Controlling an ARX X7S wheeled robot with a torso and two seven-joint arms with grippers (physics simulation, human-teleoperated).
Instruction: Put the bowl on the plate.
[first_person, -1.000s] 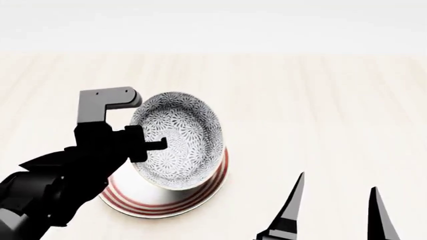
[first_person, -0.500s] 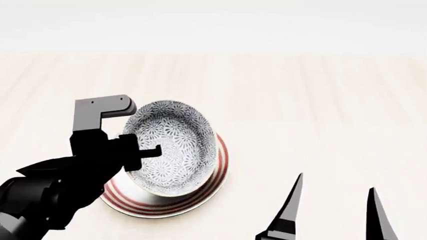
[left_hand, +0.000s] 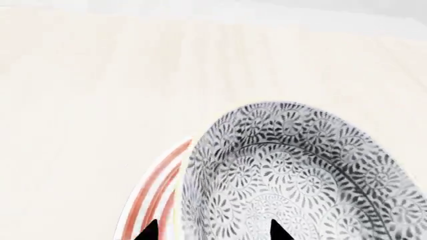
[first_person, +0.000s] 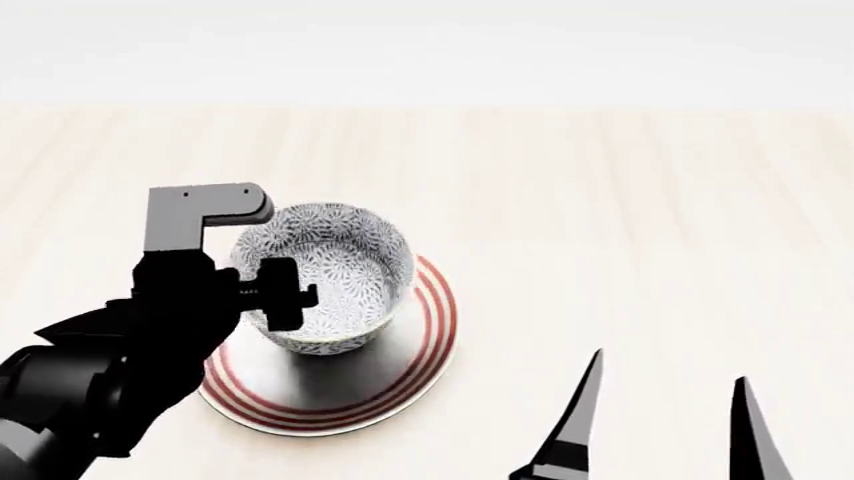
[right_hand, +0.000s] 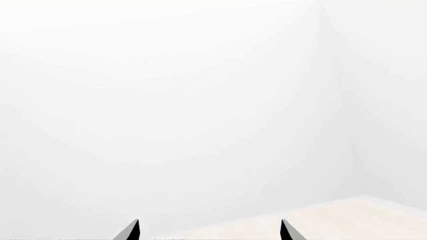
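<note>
Bowl (first_person: 327, 290) sits upright on the plate (first_person: 427, 345), toward the plate's far-left part; red rings show bare on the near and right sides. Left gripper (first_person: 274, 293) is at the bowl's left wall. In the left wrist view two dark fingertips (left_hand: 148, 231) straddle the wall, one outside over the plate rings, one inside the bowl. Gripper looks parted, but contact w/ the wall can't be confirmed; no firm call on grasping vs released.

Edges: plate lies well inside the tabletop (first_person: 641, 220); far tabletop edge is well beyond it, against a pale backdrop. Near and side edges out of frame. Open room: wide bare wood to the right of the plate and behind it.

Right gripper (first_person: 661, 420) is near the bottom right of the head view, fingers spread apart, holding nothing, well apart from the plate.

Markings: no legible writing on bowl, plate or arms.

Obstructions: left arm body covers the plate's left rim in the head view.
</note>
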